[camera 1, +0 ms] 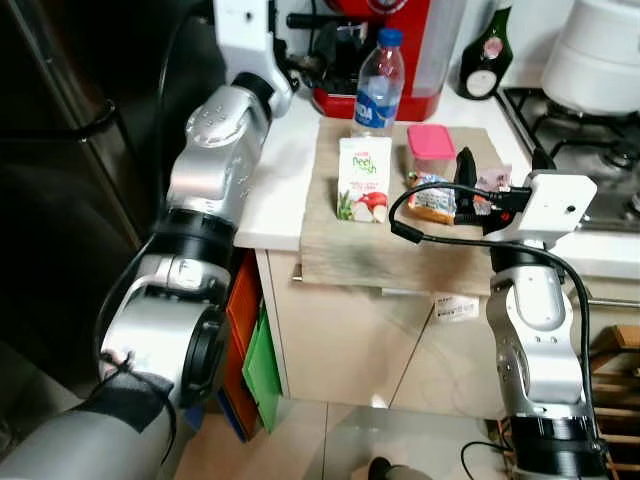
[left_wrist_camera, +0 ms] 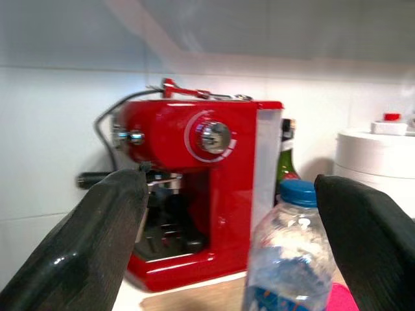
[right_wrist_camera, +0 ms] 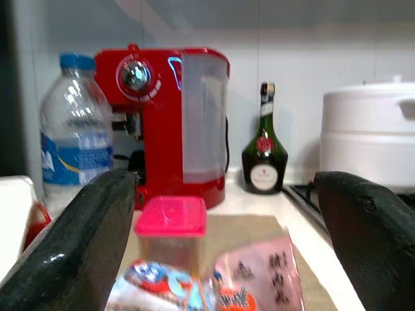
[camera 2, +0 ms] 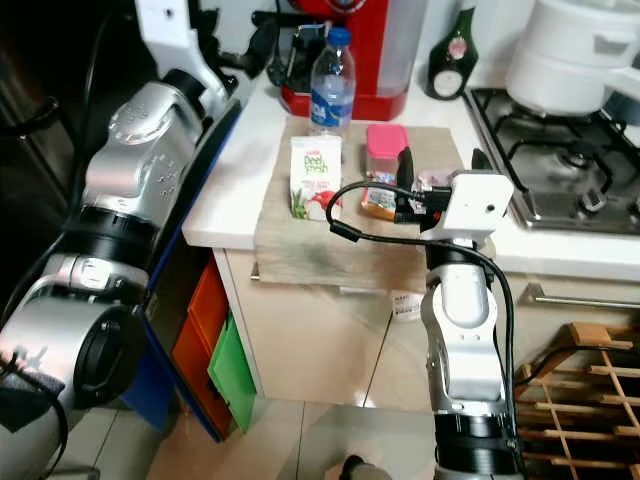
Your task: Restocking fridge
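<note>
Risk of toppling water bottle [camera 1: 379, 82] at wooden board [camera 1: 340, 250]'s rear edge with wide-open, empty left gripper [left_wrist_camera: 227, 220]; right gripper [right_wrist_camera: 220, 220], spread and empty, over board's snack packets [right_wrist_camera: 259, 278].
</note>
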You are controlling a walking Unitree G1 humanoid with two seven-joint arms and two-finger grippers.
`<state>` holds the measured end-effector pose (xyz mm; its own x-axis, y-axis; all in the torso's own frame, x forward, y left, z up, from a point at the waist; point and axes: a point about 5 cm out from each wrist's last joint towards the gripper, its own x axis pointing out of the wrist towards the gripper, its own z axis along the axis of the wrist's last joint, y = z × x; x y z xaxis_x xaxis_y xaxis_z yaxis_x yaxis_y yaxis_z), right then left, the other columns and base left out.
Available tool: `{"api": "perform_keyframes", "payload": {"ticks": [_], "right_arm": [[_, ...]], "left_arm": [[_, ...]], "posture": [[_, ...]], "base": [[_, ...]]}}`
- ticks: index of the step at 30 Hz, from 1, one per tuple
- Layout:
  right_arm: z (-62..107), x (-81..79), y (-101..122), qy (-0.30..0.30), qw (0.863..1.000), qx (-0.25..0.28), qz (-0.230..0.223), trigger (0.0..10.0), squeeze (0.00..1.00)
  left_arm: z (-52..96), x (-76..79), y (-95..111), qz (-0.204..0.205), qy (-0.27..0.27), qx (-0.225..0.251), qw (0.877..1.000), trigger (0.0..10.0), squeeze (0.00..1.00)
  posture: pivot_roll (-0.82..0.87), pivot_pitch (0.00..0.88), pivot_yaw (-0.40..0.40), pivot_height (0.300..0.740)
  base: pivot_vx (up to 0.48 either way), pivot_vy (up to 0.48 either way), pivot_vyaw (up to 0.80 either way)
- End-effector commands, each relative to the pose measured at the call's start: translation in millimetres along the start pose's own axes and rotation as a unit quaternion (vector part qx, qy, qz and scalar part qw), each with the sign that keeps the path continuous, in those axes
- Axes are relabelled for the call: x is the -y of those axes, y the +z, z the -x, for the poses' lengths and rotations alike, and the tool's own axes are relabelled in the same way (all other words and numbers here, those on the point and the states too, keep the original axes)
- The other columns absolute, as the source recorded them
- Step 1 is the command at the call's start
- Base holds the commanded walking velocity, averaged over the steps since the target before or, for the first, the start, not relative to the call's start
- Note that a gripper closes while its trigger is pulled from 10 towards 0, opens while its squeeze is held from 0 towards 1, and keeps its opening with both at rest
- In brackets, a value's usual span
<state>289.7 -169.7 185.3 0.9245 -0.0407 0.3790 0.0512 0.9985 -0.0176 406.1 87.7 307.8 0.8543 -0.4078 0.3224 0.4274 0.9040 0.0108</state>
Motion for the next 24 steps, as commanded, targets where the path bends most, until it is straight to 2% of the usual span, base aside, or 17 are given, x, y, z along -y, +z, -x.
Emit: {"api": "perform_keyframes", "payload": {"ticks": [1,6,10,15,24], "right_arm": [[0.5,-4.1,6,0.005,1.0,0.006,-0.003,10.0,0.0],[15.8,-2.2,0,0.003,1.0,-0.015,0.0,10.0,0.0],[18.5,-2.1,0,0.003,1.0,-0.017,0.0,10.0,0.0],[21.5,-1.6,-1,0.003,1.0,-0.025,0.002,10.0,0.0],[20.9,-3.9,-4,0.012,0.999,-0.034,-0.001,10.0,0.0]], "left_arm": [[-2.3,-2.5,3,0.006,-0.004,0.002,1.0,10.0,0.0],[-16.5,-1.5,18,0.045,-0.011,0.018,0.999,10.0,0.0],[-18.4,-0.9,23,0.046,-0.015,0.027,0.998,10.0,0.0],[-23.3,3.8,36,0.051,-0.047,0.049,0.996,10.0,0.0],[-22.9,7.9,36,0.036,-0.1,0.048,0.993,10.0,0.0]], "posture": [[-0.07,0.0,0.075,0.74],[-0.11,0.0,0.094,0.74],[-0.11,0.0,0.097,0.74],[-0.12,0.0,0.103,0.74],[-0.12,0.0,0.098,0.74]], "base": [[0.0,0.0,0.0],[0.0,0.0,0.0],[0.0,0.0,0.0],[0.0,0.0,0.0],[0.0,0.0,0.0]]}}
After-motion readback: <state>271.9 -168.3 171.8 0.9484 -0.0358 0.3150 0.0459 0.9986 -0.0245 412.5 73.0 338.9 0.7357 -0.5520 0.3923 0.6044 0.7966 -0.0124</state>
